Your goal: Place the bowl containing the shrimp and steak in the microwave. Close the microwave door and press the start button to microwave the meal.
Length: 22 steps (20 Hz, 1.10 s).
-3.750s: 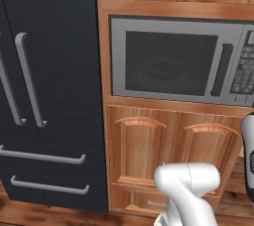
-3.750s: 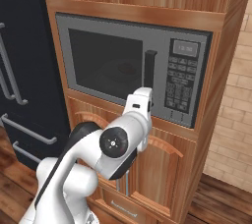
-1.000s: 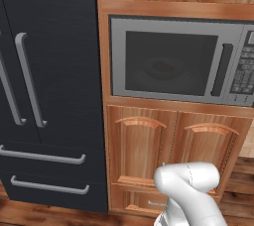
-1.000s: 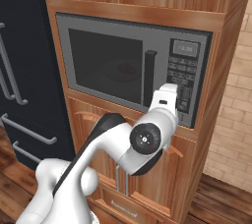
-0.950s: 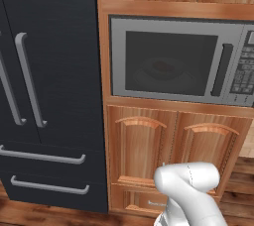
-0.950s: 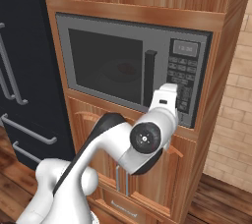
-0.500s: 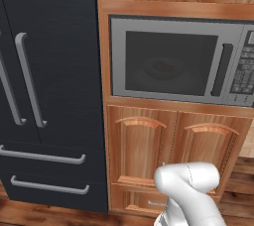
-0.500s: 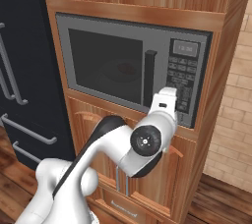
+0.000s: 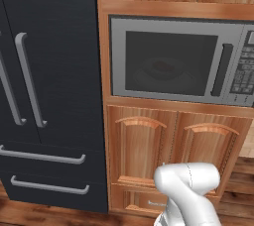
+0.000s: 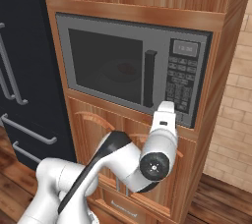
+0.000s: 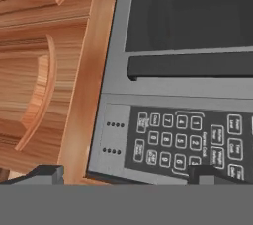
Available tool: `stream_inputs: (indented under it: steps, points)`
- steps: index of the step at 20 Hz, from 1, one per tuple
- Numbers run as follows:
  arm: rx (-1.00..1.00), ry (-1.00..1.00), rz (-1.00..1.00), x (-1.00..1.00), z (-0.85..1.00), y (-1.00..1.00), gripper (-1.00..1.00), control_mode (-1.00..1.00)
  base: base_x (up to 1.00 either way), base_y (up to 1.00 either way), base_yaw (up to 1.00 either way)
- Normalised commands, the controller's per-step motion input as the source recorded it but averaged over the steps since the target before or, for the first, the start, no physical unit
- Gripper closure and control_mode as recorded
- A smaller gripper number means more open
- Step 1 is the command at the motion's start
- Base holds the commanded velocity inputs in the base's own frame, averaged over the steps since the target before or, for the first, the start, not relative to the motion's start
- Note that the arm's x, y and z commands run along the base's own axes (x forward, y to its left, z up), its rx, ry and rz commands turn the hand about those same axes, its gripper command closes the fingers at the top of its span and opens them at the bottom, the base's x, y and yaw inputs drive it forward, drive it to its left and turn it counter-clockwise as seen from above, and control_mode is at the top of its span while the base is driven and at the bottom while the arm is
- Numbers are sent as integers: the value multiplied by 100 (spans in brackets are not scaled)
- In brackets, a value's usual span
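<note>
The microwave door (image 10: 115,68) is shut, and behind its dark glass a pale bowl (image 10: 123,70) with something red on it, probably the steak (image 10: 129,69), sits inside; the shrimp is too dim to make out. So loading and closing look done, and pressing start is what remains. The gripper (image 11: 123,172) has its jaws spread wide and empty, close in front of the keypad (image 10: 178,78), at about 5 o'clock of the door handle (image 10: 149,78).

Nothing stands between the spread gripper (image 11: 121,172) and the microwave (image 10: 130,70) keypad (image 11: 188,142) just ahead
</note>
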Motion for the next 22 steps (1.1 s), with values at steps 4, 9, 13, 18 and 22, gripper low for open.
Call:
stream_inputs:
  steps: [4, 9, 13, 18, 22]
  points:
    - [1, -13, 15, 5, -2, 0, -100, -100, 0, 0, 0]
    - [0, -3, 8, 8, 0, 1, -100, -100, 0, 0, 0]
    - [0, 0, 2, 15, 3, 5, -100, -100, 0, 0, 0]
    - [0, -1, 5, 1, 4, 0, -100, -100, 0, 0, 0]
    - [0, -5, 2, 0, 0, 0, -100, -100, 0, 0, 0]
